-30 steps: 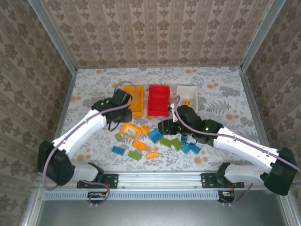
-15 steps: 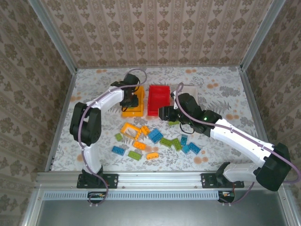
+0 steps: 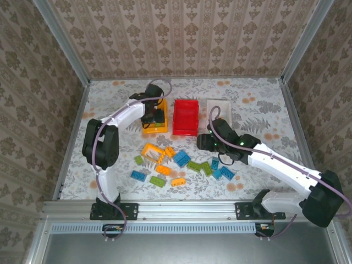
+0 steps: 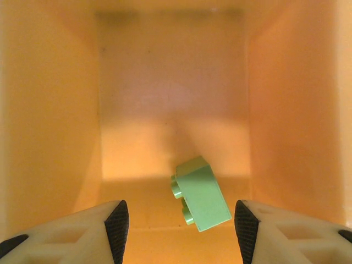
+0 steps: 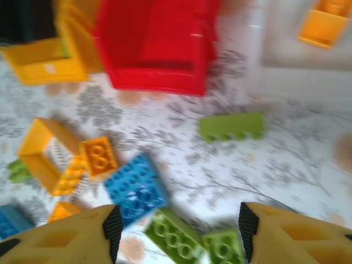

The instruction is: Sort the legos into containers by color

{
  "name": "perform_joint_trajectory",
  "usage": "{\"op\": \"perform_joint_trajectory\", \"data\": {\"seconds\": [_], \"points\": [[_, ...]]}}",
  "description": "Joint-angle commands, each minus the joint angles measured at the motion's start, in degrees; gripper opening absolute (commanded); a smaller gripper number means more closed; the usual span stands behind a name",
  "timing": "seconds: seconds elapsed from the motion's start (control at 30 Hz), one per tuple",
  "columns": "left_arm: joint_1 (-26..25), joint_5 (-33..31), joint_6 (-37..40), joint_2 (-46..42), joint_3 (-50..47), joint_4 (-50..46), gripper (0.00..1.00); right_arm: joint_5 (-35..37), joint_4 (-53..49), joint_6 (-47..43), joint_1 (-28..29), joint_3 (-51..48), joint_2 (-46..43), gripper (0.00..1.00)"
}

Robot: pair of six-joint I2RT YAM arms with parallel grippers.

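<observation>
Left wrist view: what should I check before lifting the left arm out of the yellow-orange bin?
1. Left gripper open: ok, fingers spread.
2. Green brick free of both fingers: ok, touching neither.
3. Green brick settled flat in the yellow-orange bin: cannot tell, it looks tilted.
4. Right gripper empty: ok, open.
5. Sorting finished: not ok, loose bricks lie on the table.

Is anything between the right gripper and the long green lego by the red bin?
Nothing visible: the green lego lies alone on the bare table, ahead of the open right gripper.
</observation>
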Motion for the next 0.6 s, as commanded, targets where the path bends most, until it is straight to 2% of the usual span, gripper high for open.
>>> {"op": "perform_joint_trajectory", "data": {"seconds": [0.0,0.17,0.33,0.43,0.57], "points": [[-0.6,0.5,-2.9,-6.8,-0.6,-0.9,0.58,6.8,-12.6,7.7,-2.2,-2.8,-5.3,0.62],[-1.4,0.1,-3.5,-10.1,-5.2,0.4,0.56,5.3,-14.5,11.2,-3.4,-8.4,-10.7,0.62],[-1.3,1.2,-2.2,-8.8,-8.0,2.8,0.48,4.6,-13.1,11.3,-3.6,-8.8,-10.8,0.61],[-1.7,0.1,-2.0,-9.6,-7.7,2.4,0.43,4.2,-12.7,10.8,-3.6,-7.9,-10.3,0.60],[-3.9,-3.2,-2.6,-14.8,-7.9,1.2,0.40,6.4,-15.5,10.5,-3.8,-7.8,-11.2,0.59]]}}
